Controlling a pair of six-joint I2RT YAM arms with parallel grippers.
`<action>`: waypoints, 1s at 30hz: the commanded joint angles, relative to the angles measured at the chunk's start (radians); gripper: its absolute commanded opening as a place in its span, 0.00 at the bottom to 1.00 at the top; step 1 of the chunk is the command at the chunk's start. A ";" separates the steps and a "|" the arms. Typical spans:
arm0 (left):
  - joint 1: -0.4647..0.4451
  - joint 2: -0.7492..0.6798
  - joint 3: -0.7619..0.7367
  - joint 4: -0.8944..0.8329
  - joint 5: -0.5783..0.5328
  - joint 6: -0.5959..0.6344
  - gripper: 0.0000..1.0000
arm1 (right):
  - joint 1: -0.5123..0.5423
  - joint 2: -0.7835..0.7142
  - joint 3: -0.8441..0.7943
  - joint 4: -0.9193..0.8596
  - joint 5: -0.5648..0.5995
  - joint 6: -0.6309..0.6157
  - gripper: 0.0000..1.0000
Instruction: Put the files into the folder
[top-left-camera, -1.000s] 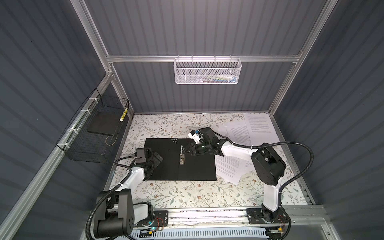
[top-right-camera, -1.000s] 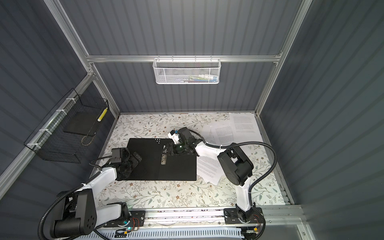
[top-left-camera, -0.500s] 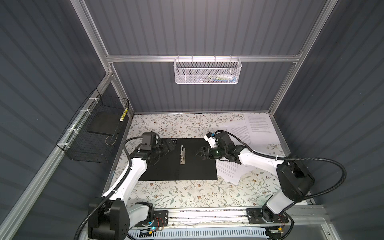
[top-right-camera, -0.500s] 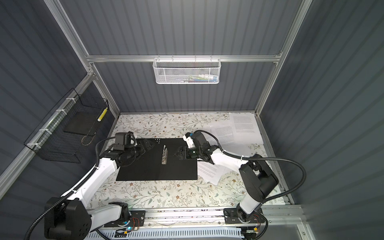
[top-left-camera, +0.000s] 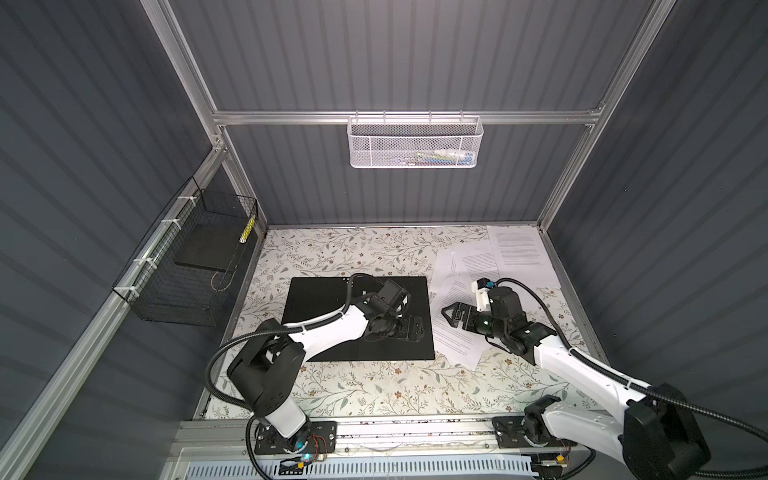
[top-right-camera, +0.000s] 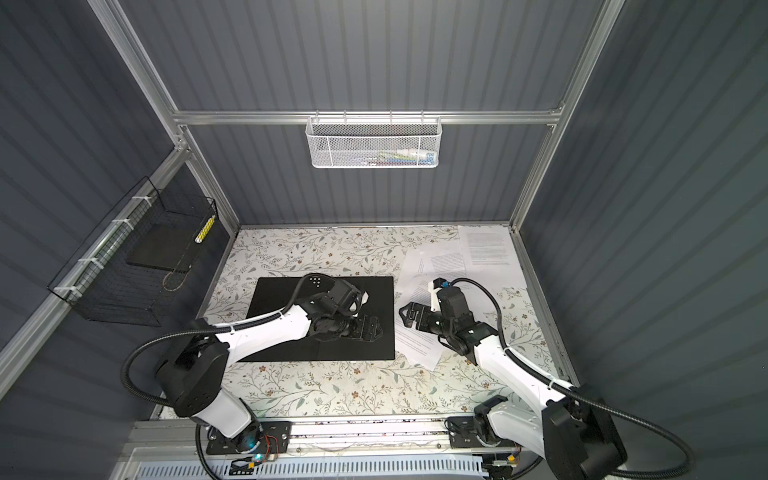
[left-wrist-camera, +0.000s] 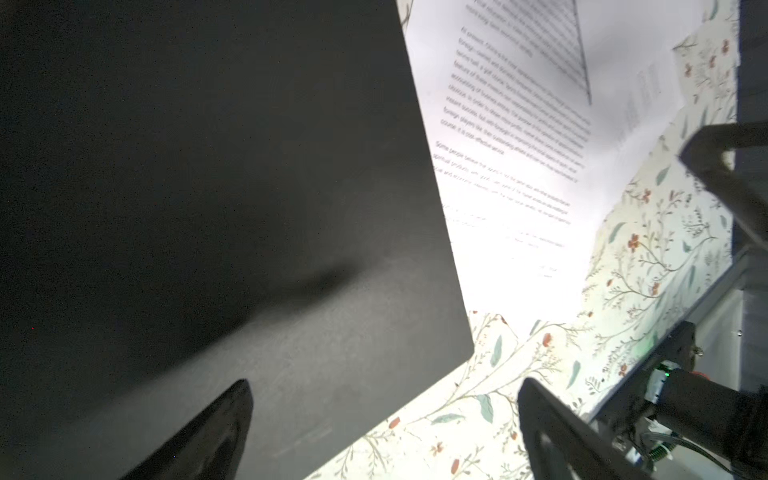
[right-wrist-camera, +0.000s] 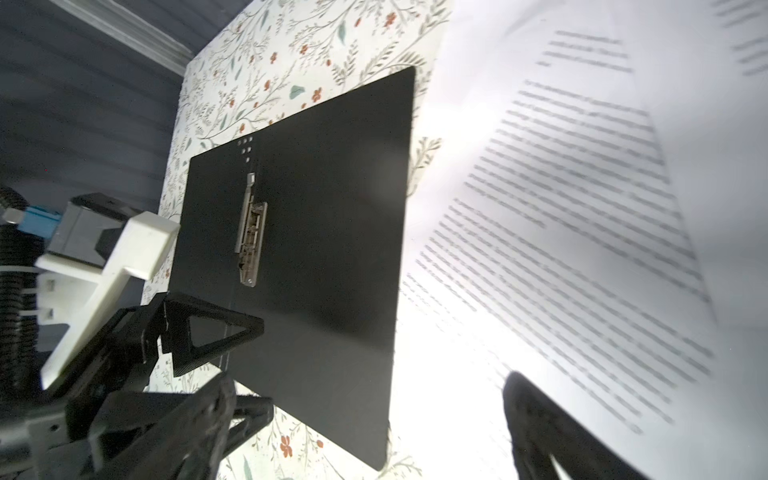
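Note:
The folder (top-left-camera: 320, 299) (top-right-camera: 278, 299) lies open and flat at the table's middle, black inside up; its metal clip (right-wrist-camera: 250, 232) sits on the spine. My left gripper (top-left-camera: 415, 329) (top-right-camera: 372, 330) (left-wrist-camera: 384, 384) hovers open over the folder's right front corner, nothing between its fingers. The files are white printed sheets to the folder's right: several overlapping beside the folder's right edge, one (top-left-camera: 517, 247) (top-right-camera: 486, 245) in the back right corner. My right gripper (top-left-camera: 451, 316) (top-right-camera: 407, 315) (right-wrist-camera: 370, 378) stands open and empty above the near sheets (right-wrist-camera: 561, 232).
A white mesh basket (top-left-camera: 415, 145) hangs on the back wall. A black wire basket (top-left-camera: 187, 274) with a dark slab hangs on the left wall. The two grippers are close together at the folder's right edge. An aluminium rail (top-left-camera: 395, 428) runs along the front.
My right gripper has drawn back off the folder to the right, over the sheets, and opened wide. My left arm has swung from the folder's left side across to its right half.

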 joint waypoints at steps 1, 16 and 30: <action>-0.001 0.026 -0.002 0.064 -0.029 -0.012 1.00 | -0.033 -0.040 -0.042 -0.095 0.056 0.035 0.99; 0.134 0.045 -0.187 0.131 -0.099 -0.035 1.00 | -0.112 -0.134 -0.125 -0.231 0.103 0.150 0.99; 0.174 -0.022 -0.267 0.133 0.015 0.000 1.00 | -0.126 -0.231 -0.168 -0.375 0.076 0.246 0.99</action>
